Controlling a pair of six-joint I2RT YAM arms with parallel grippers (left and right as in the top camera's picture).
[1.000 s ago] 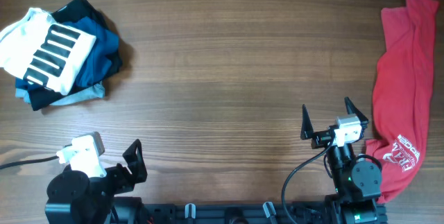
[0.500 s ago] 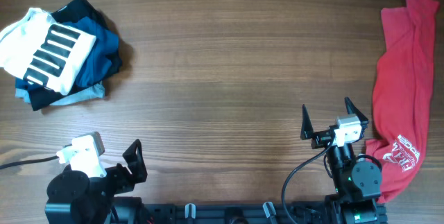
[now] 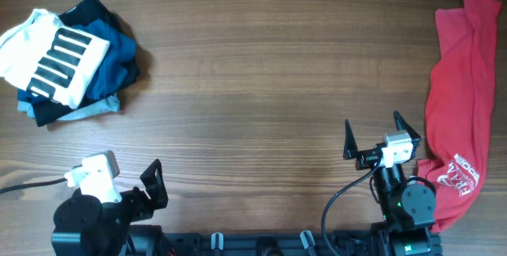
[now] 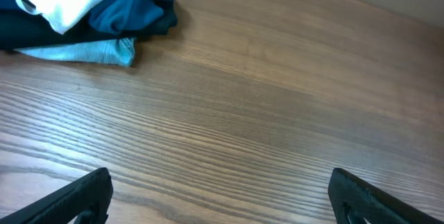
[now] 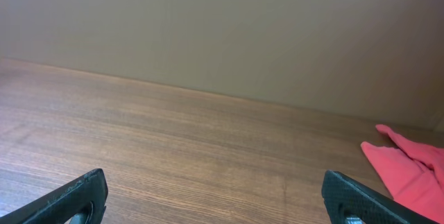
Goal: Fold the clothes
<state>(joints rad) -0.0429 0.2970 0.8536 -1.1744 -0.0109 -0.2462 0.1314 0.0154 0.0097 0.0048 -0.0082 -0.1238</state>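
jaws wide apart on both arms, nothing held.

overhead: left gripper (image 3: 135, 183) and right gripper (image 3: 371, 120) sit parked at the near edge of the worktop (image 3: 253, 66). stacked clothes (image 3: 75, 66) lie far left, with the white shirt (image 3: 47, 54) and its black bars on top. red shirt (image 3: 459, 89) lies in a long bunched strip down the right edge, lettering at the near end, just beside the right arm's base.

left wrist: stack corner shows top left, blue garment (image 4: 135, 2) over a pale-blue one (image 4: 90, 50). wood grain between the fingertips.

right wrist: only a tip of red cloth (image 5: 409, 168) low right. plain beige wall (image 5: 222, 30) behind.

read: between garments, red one looks unfolded. next move likely right arm pinches a hem, drags it to mid-worktop and spreads it flat. soft cloth, expect bunching.
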